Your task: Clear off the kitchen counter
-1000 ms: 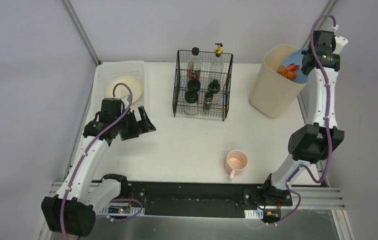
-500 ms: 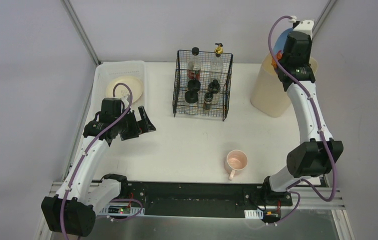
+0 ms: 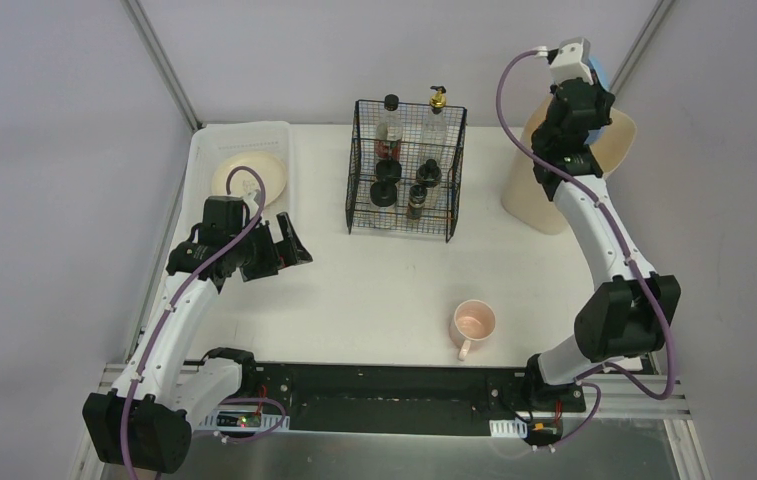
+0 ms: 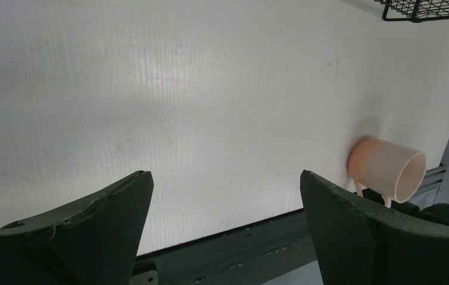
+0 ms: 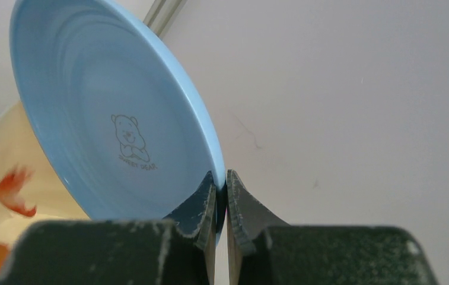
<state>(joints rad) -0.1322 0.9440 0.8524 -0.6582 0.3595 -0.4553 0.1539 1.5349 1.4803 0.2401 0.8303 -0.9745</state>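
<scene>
The right claw (image 5: 222,178) pinches the rim of a round light-blue plastic plate (image 5: 109,119) printed with a bear, holding it tilted on edge above a tall beige plastic bin (image 5: 8,148). Blurred orange scraps (image 5: 11,190) show against the bin's inner wall, below the plate. The left claw (image 4: 225,178) is spread wide, holding nothing, over the large flat white matte table (image 4: 150,89). A pink ceramic mug (image 4: 385,169) stands on the table past its right finger, well apart.
</scene>
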